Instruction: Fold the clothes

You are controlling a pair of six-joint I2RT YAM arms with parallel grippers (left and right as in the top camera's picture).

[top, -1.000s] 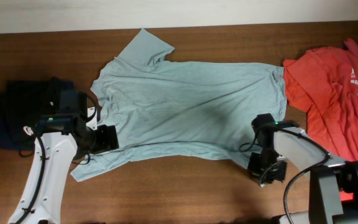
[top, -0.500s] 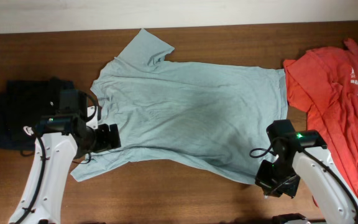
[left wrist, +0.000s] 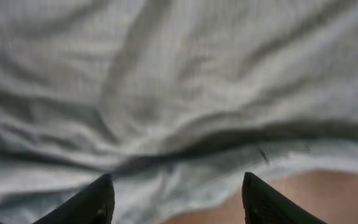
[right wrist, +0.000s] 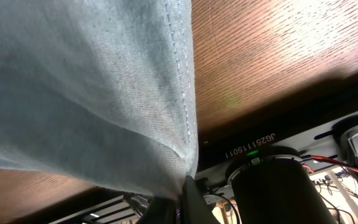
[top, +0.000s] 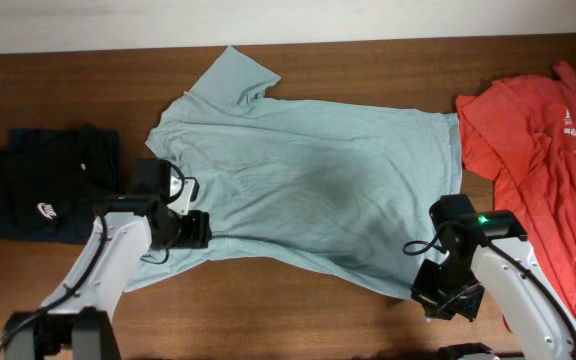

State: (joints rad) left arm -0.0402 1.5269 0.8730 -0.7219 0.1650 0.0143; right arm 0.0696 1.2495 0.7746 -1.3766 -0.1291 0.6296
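Note:
A pale blue T-shirt (top: 308, 170) lies spread across the middle of the brown table, collar to the left and hem to the right. My left gripper (top: 196, 229) is open just above the shirt's near left edge; its view shows wrinkled blue cloth (left wrist: 179, 87) between the fingertips (left wrist: 176, 199). My right gripper (top: 438, 290) is shut on the shirt's near right hem corner (right wrist: 182, 124) at the table's front edge and holds it pulled toward the front right.
A red shirt (top: 543, 140) lies crumpled at the far right. A folded black garment (top: 43, 185) with a white logo lies at the left. The table's front edge (right wrist: 272, 118) and gear below it show in the right wrist view.
My left arm has moved right along the shirt's near edge, uncovering the black garment. My right gripper pulled the hem corner toward the front right earlier and now holds still.

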